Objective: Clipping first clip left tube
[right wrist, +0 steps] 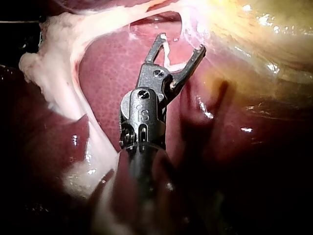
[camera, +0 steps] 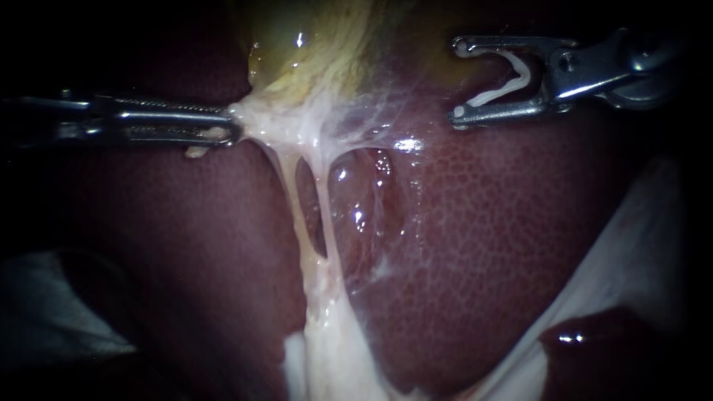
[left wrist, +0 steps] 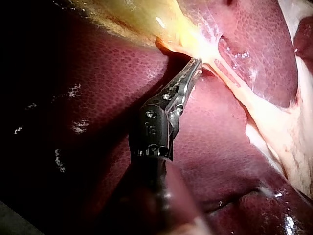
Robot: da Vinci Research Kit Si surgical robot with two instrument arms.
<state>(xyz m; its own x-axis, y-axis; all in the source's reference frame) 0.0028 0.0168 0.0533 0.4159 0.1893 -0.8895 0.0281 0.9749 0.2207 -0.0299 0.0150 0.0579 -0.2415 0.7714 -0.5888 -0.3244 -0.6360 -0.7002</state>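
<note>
Right instrument (camera: 459, 80) jaws standing wide apart, both gripping a bent white clip (camera: 509, 82) between them.
Left instrument (camera: 226, 126) jaws clamping white tissue (camera: 256, 119) under the gallbladder (camera: 319, 44), pulling it taut; left tube (camera: 295, 208) hanging just past those jaw tips, beside the right tube (camera: 332, 223), over the liver (camera: 483, 245), well apart from the clip and the right jaws' tips.

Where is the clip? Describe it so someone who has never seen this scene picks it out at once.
Start at the yellowish gallbladder above the dark red liver. To its right, the right instrument comes in; its end effector holds the clip across its gap. It is the only thin, white, bent strip on metal, unlike the pale tubes stretched below.
</note>
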